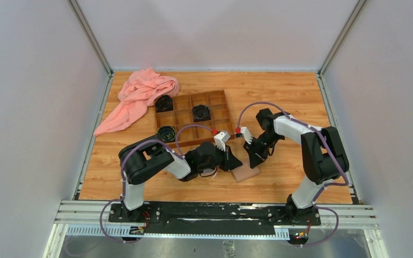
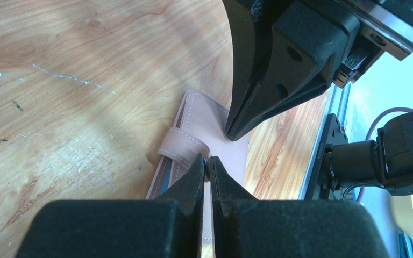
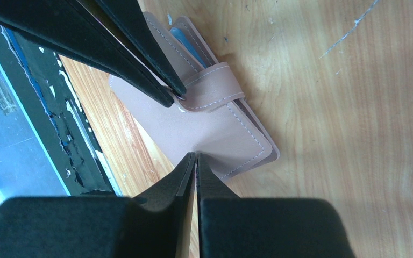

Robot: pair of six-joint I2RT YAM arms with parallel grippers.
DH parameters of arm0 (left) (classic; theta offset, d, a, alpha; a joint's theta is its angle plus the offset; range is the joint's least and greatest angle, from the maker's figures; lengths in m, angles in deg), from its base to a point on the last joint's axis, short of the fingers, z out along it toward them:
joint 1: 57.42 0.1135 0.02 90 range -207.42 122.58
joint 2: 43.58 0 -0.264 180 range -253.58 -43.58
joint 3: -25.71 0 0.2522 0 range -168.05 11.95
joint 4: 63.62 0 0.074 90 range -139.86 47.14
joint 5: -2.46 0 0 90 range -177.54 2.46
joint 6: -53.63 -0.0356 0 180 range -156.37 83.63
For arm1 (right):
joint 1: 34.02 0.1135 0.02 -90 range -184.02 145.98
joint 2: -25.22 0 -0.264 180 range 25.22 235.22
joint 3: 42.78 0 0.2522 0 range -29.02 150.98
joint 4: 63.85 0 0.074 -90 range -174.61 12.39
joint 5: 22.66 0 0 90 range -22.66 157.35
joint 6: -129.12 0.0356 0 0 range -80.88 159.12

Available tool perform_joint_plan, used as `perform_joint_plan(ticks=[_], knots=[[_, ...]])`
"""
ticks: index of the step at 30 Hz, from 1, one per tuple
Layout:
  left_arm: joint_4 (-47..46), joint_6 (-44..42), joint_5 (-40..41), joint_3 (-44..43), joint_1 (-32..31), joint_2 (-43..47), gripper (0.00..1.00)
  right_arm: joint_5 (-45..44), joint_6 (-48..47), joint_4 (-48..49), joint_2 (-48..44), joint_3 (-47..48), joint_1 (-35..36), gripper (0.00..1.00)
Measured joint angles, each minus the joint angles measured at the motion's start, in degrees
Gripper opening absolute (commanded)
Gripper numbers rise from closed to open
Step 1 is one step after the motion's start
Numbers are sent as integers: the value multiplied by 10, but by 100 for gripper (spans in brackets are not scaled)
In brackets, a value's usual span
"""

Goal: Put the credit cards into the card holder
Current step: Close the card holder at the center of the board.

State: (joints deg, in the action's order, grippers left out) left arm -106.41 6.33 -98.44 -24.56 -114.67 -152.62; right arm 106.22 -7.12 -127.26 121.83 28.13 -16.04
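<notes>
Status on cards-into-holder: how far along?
Not done, by the look of it: what are likely loose cards show under the left arm, and the card holder lies folded shut with its strap across. Whether cards are inside cannot be seen. In hand: the left tool, shut, sits at the strap's end; the right tool, shut, on the cover. Left: probably open the strap, then put the cards in.

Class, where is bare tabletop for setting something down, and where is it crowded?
Free: tabletop right of the wooden box; also the left edge below the pink cloth. Crowded: the card holder, where left gripper and right gripper meet.
</notes>
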Motion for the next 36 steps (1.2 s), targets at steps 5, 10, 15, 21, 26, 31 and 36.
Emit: perform_joint_plan(ticks=[5,10,15,21,26,31,36], knots=[[-3,-5,0,2,-2,0,3,7,7,0,8,2,-3,6],[-1,-20,1,2,-4,0,4,9,19,-1,12,4,-6,6],[18,-37,12,-7,-13,2,5,10,25,-1,14,5,-7,6],[67,-70,37,-23,-26,17,6,10,30,-1,15,5,-7,5],[109,-96,59,-35,-38,29,6,10,30,-1,16,6,-7,5],[163,-120,87,-48,-52,47,5,11,31,-2,17,6,-7,5],[204,-142,108,-62,-67,56,5,15,32,-3,19,6,-7,5]])
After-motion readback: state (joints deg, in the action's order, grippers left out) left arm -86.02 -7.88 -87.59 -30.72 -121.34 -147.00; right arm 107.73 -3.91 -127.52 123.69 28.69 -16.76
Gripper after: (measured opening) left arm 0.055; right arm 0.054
